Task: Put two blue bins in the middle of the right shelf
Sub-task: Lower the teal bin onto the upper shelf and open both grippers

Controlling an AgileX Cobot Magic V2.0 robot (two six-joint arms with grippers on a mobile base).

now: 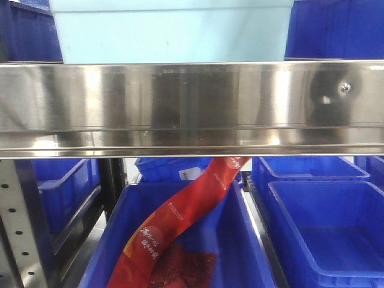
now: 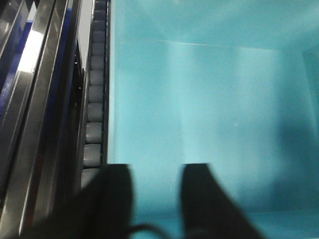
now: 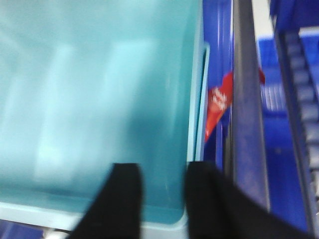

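I'm parked close against a steel rack, its wide shiny front rail [image 1: 192, 105] filling the middle of the front view, with a perforated upright [image 1: 15, 222] at lower left. Sitting on the level above that rail is a pale blue bin [image 1: 171, 30], its long side running left to right along the shelf; dark blue bins crowd behind it on both sides.

The bin lies straight ahead of both arms. In the left wrist view my left hand [image 2: 154, 199] is spread, both dark fingers over the near edge, looking down into the bin's bare turquoise interior [image 2: 209, 114]; nothing lies inside. A roller track [image 2: 94, 114] runs just beside the bin's left wall. In the right wrist view my right hand [image 3: 162, 199] sits at the bin's near right corner [image 3: 99, 99], fingers apart with the right wall roughly between them. I can't tell whether either hand is really gripping the rim or only straddling it. Each arm looks about equally near its own end, so I judge any slide or lift wants both together.

Below the rail, a dark blue bin [image 1: 240, 240] holds a red packet [image 1: 174, 222] leaning out over its far edge, and the dark blue bin to its right [image 1: 327, 228] looks empty. More blue bins sit beyond and to the left.
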